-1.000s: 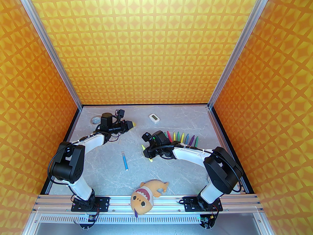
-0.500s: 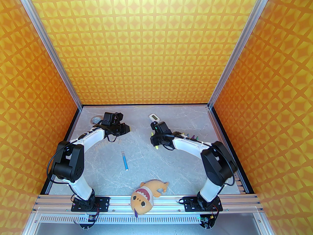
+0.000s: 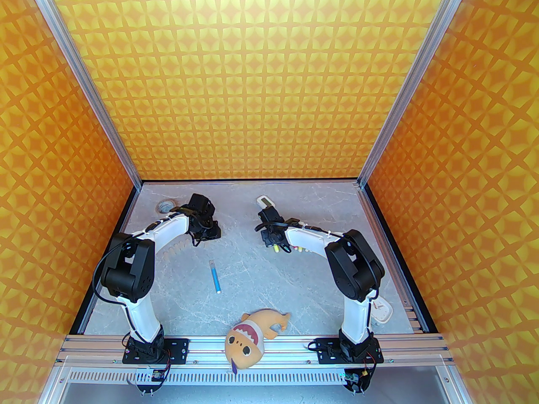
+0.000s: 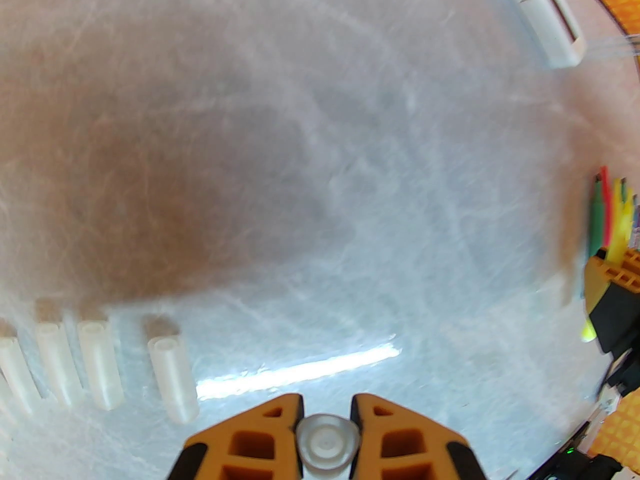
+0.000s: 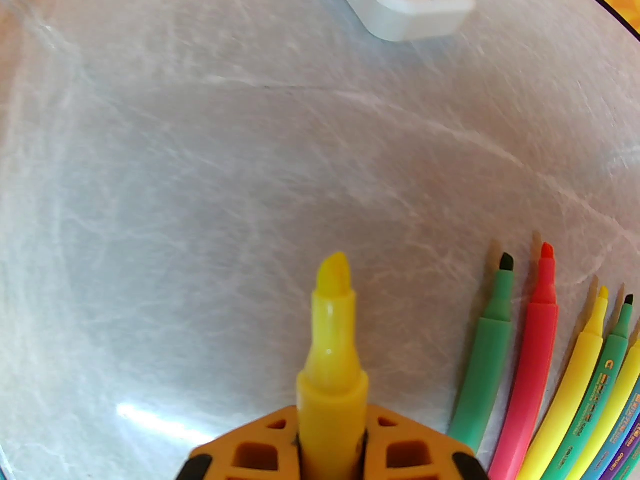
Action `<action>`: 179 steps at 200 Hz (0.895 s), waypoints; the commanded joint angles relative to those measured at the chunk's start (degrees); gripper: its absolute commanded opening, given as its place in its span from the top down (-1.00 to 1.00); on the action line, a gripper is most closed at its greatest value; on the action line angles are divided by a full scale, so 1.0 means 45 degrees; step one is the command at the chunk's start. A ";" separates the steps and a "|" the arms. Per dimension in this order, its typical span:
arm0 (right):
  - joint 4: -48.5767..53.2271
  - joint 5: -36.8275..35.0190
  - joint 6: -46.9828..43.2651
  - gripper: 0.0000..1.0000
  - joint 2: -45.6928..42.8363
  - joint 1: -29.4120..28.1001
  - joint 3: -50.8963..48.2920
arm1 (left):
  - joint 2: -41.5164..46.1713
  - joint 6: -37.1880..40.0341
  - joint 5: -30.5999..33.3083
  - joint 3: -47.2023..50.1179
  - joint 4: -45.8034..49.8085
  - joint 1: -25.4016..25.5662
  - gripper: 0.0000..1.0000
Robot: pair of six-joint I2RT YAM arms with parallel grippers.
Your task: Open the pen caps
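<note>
left gripper [image 4: 327, 410]: jaws nearly closed. you've got one pale cap [image 4: 327, 442] pinched btw the tips, rounded end facing the cam, just above the table [image 3: 294, 288].
right gripper [image 5: 331, 440]: jaws clamped on the yellow pen [image 5: 332, 333]. you're holding it by the barrel, w/ the bare chisel tip sticking out fwd over the marble.
loose caps [image 4: 102, 363]: pale tubes lying side by side on the table, lower left in your left wrist view. the nearest sits beside the left finger, apart from it.
row of pens [image 5: 535, 358]: uncapped and fanned side by side, lower right in your right wrist view. green, pink, yellow, green, then more cut off by the frame edge. tips point away from the cam. they lie to the right of the held pen, not touching it.
blue pen [image 3: 215, 277]: lies alone mid-table btw your two arms, pale cap on its far end.
timer [image 3: 265, 201]: white w/ a small screen, near the back edge, just beyond your right gripper.
tape roll [image 3: 165, 205]: back left corner, beside your left arm.
plush fish [image 3: 250, 337]: near edge, centre, partly over the rail.
</note>
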State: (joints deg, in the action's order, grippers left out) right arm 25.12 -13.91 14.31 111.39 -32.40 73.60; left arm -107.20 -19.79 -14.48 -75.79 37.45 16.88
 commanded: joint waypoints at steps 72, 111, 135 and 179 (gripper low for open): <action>0.0238 -0.0580 0.0279 0.98 0.0735 0.0531 0.0384 | -0.1137 0.0530 0.1113 -0.0870 0.1551 0.0193 0.93; 0.0223 -0.0600 0.0278 0.90 0.0846 0.0560 0.0382 | -0.1468 0.0599 0.1196 -0.0980 0.1637 0.0252 0.83; 0.0218 -0.0638 0.0240 0.84 0.0871 0.0573 0.0367 | -0.1663 0.0676 0.1260 -0.1063 0.1754 0.0304 0.77; 0.0321 -0.0776 0.0241 0.74 0.0991 0.0599 0.0382 | -0.1767 0.0687 0.1323 -0.1149 0.1757 0.0319 0.63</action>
State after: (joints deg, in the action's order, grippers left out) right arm 25.36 -15.75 14.74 114.54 -30.17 74.26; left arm -113.86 -17.67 -9.74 -79.22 44.14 17.82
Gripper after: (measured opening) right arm 0.168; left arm 0.175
